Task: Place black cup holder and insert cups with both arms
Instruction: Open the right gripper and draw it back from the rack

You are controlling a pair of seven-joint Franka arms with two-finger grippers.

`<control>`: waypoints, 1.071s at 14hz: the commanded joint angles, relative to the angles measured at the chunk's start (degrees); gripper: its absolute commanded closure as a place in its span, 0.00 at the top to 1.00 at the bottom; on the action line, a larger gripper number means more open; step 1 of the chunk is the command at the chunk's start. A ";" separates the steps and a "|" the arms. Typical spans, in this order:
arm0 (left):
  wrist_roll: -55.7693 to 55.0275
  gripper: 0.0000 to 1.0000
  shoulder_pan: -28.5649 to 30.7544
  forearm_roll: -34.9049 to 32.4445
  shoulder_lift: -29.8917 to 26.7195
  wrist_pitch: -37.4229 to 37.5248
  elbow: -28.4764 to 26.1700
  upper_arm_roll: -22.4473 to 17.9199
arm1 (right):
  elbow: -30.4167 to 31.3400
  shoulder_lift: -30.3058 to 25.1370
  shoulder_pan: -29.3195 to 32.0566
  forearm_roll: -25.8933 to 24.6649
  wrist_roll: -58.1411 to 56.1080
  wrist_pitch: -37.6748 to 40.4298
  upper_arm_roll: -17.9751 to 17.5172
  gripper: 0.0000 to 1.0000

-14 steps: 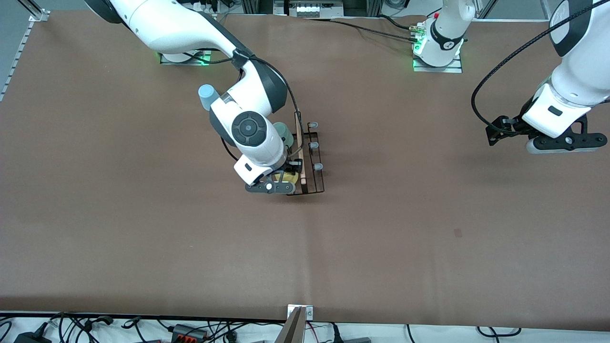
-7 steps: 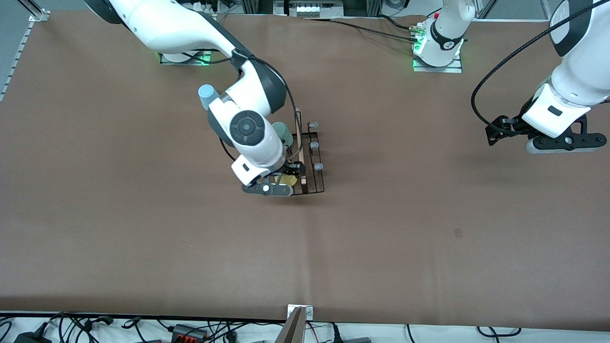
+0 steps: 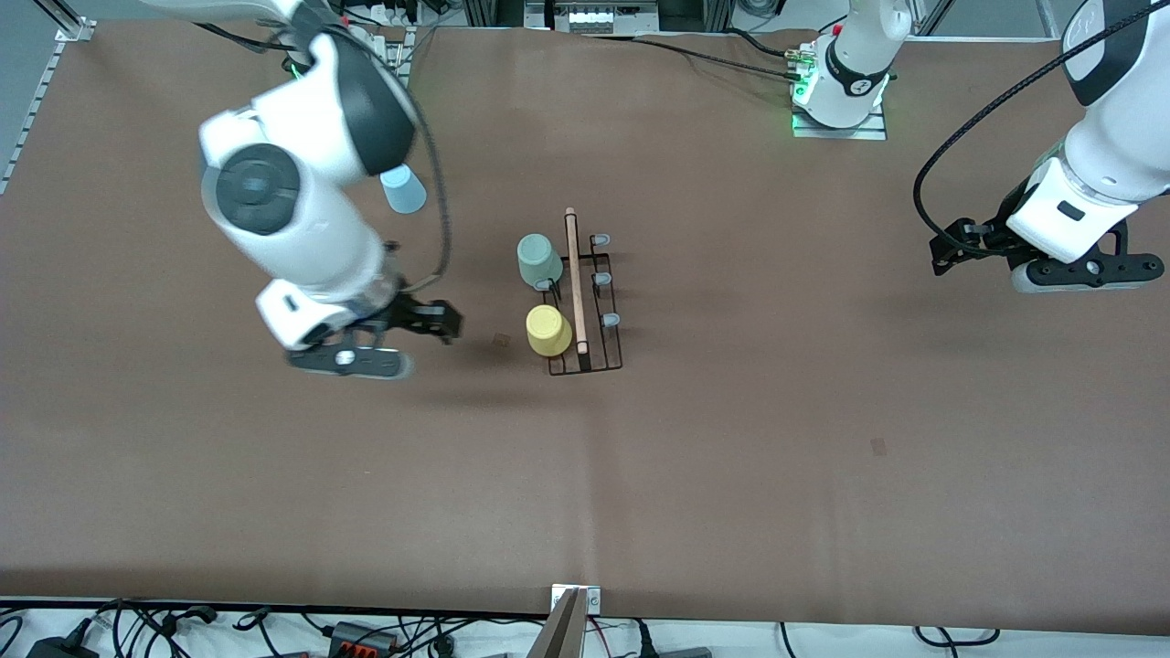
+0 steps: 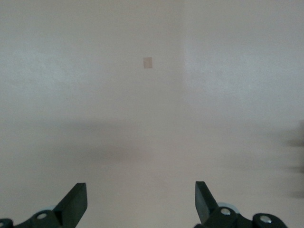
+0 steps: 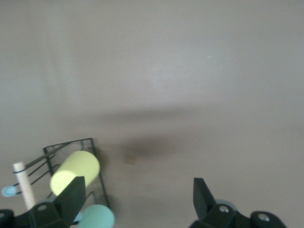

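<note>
Right claw (image 3: 439,322) off yellow cup (image 3: 547,331).

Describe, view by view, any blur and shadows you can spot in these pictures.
Front view: the right arm is motion-smeared, the black cup holder crisp. Right wrist view: a soft shadow on the table beside the yellow cup. Left wrist view: pale, hazy, faint shadow.

Both arms (image 3: 302,183) were glossy white shells with dark grey round joint caps, black cables looped alongside, black two-finger grippers, and green lights glowed at the bases (image 3: 836,114).
</note>
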State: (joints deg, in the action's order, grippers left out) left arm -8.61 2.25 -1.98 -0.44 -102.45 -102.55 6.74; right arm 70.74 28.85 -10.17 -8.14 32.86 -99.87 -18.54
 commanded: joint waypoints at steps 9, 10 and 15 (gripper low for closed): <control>1.49 1.00 -0.05 1.19 0.18 1.55 1.39 -0.32 | 3.78 -10.82 13.24 4.27 -25.98 5.21 9.82 1.00; 1.57 1.00 0.04 1.19 0.35 1.55 1.91 -0.32 | 4.14 -11.87 12.47 4.35 -27.91 6.17 13.40 1.00; 1.40 1.00 0.04 1.19 1.05 1.64 2.79 -0.32 | 4.93 -12.85 9.12 6.20 -33.03 7.68 21.26 1.00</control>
State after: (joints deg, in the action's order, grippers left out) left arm -8.56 2.25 -1.98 -0.25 -102.15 -101.70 6.72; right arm 73.28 18.16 1.29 -2.89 1.08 -92.53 0.53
